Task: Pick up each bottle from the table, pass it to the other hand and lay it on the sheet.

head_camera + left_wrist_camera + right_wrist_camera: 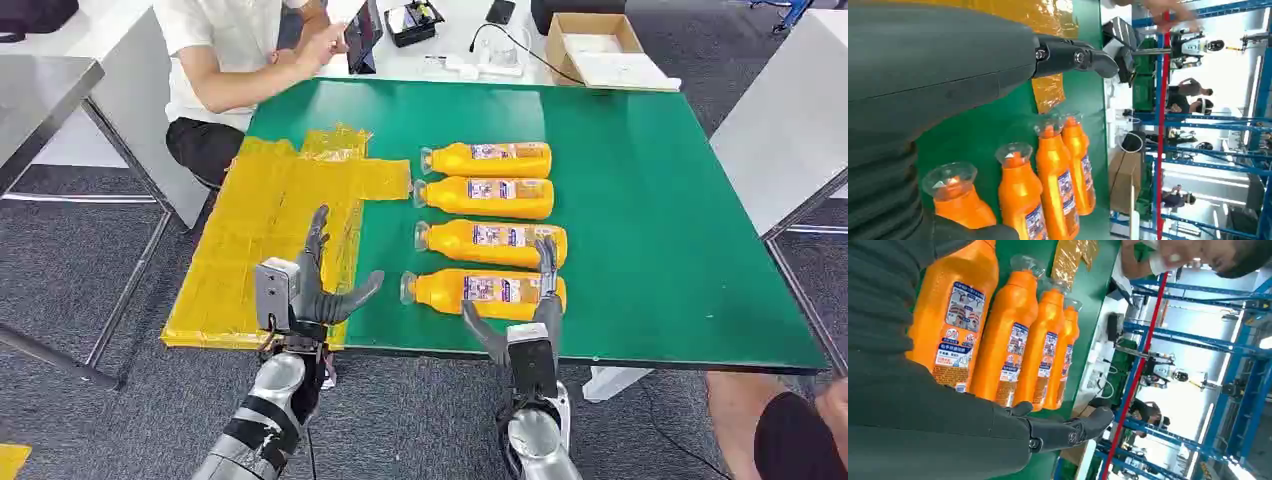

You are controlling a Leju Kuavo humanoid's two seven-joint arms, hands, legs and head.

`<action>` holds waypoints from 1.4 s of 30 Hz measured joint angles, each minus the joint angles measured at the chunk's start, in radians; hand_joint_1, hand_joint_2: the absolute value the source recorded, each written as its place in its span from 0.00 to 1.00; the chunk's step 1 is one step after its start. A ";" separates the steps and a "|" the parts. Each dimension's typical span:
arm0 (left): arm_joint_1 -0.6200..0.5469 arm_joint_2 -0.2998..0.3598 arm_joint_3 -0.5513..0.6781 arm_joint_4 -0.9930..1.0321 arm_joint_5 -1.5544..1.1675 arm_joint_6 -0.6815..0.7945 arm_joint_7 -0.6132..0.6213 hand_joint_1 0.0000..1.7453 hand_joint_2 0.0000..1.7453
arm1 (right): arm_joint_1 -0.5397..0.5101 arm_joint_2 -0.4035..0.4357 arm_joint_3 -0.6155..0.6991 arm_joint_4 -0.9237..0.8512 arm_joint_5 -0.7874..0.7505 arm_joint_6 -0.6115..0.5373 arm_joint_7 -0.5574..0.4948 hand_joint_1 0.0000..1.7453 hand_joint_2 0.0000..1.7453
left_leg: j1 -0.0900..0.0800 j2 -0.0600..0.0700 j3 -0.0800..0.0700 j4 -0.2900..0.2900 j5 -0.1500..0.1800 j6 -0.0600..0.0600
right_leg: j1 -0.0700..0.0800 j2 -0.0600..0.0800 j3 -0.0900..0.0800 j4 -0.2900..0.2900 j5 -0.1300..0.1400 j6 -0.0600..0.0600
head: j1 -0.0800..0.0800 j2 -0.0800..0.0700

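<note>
Several orange bottles lie side by side on the green table [660,200], clear caps pointing at the yellow sheet [260,220]. The nearest bottle [470,291] lies close to the front edge. My right hand [530,325] is at that edge, open, its fingers reaching up over the nearest bottle's base end and its thumb spread; it holds nothing. The right wrist view shows that bottle [955,305] just past the right hand [923,425]. My left hand [312,288] hovers open at the sheet's near right corner, empty. The left wrist view has the left hand [948,75] above the bottle caps [950,177].
A person sits at the table's far left corner [235,60]. A cardboard box [595,45], a black tray [412,22] and cables lie on the white table behind. Another person's leg [790,430] is at the lower right. A grey table [40,90] stands to the left.
</note>
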 measured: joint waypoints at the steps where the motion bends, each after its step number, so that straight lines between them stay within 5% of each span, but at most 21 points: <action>1: -0.001 0.000 0.001 -0.002 0.005 0.001 0.009 0.00 1.00 | -0.005 0.000 0.000 0.003 0.000 0.000 0.002 0.00 1.00 | 0.000 0.000 0.000 0.000 0.000 0.000 | 0.000 0.000 0.000 0.000 0.000 0.000 | 0.000 0.000; 12: -0.007 0.000 0.010 0.005 0.051 0.005 0.037 0.00 1.00 | -0.051 -0.021 0.001 0.079 0.073 -0.028 0.036 0.00 1.00 | 0.000 0.000 0.000 0.000 0.000 0.000 | 0.000 0.000 0.000 0.000 0.000 0.000 | 0.000 0.000; 21: 0.061 0.000 0.006 -0.106 -0.056 0.106 -0.067 0.00 1.00 | -0.053 -0.072 -0.025 0.083 0.131 -0.066 -0.005 0.00 1.00 | 0.000 0.000 0.000 0.000 0.000 0.000 | 0.000 0.000 0.000 0.000 0.000 0.000 | 0.000 0.000; 31: 0.096 0.000 -0.008 -0.169 -0.052 0.119 -0.082 0.00 1.00 | -0.100 -0.118 -0.022 0.098 0.411 -0.115 0.170 0.00 1.00 | 0.000 0.000 0.000 0.000 0.001 0.000 | 0.000 0.000 0.000 0.000 0.001 0.000 | -0.001 0.000; 34: 0.092 0.000 -0.016 -0.169 -0.057 0.120 -0.084 0.00 1.00 | -0.179 -0.156 -0.016 0.163 0.445 -0.025 0.231 0.00 1.00 | 0.000 0.000 0.000 0.000 0.002 0.000 | 0.000 0.000 0.000 0.000 0.001 0.001 | 0.000 0.000; 42: 0.085 0.000 -0.027 -0.162 -0.042 0.105 -0.083 0.00 1.00 | -0.290 -0.202 -0.011 0.304 0.357 0.181 0.193 0.00 1.00 | 0.000 -0.001 0.000 0.001 0.002 0.001 | 0.000 0.000 0.000 0.000 0.002 0.002 | 0.000 0.000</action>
